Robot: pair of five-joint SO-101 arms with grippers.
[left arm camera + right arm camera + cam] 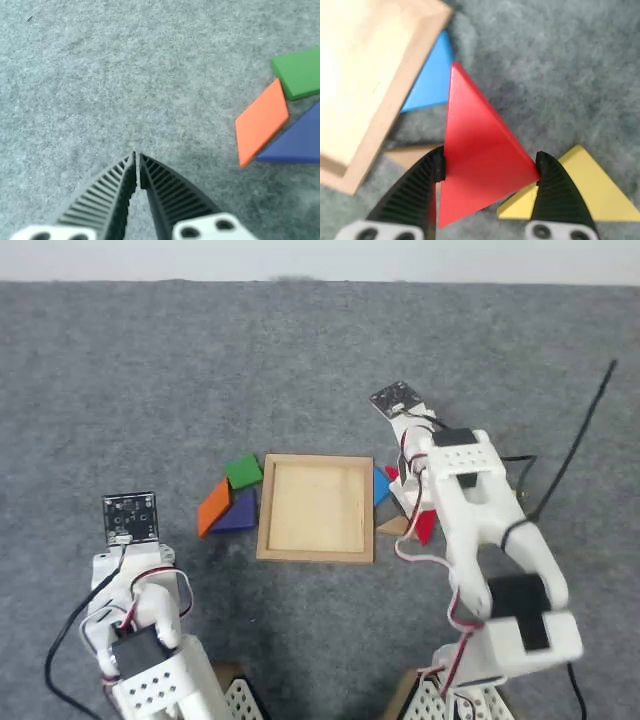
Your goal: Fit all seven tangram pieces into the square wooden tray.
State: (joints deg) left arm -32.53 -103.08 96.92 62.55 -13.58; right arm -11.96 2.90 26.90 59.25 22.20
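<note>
Square wooden tray (316, 553) is lying flat on the grey cloth (300, 360), mid-table; all places below are taken from it.

Left of the tray: green piece (243, 471) is sitting by the tray's far left corner. Dark blue triangle (239, 513) is lying just beside the left wall, and orange piece (213, 507) is lying on that triangle's outer side, touching or nearly touching it. Left wrist view is showing the same three grouped together: green (299, 72), orange (261, 121), dark blue (300, 142).

Right of the tray: light blue piece (431, 80) is lying against the right wall (392, 100). Tan piece (407, 155) is lying close to the tray's near right corner. Yellow triangle (585, 192) is lying farther out from that wall.

Right gripper (490, 167) is clamping the red triangle (480, 150) between both fingers, just right of the tray; the red is overlapping the tan and yellow pieces in view. Cannot tell whether it is lifted.

Left gripper (136, 157) is sitting with fingers pressed together, holding nothing, over bare cloth, well out from the tray's left side, beyond the orange piece.
</note>
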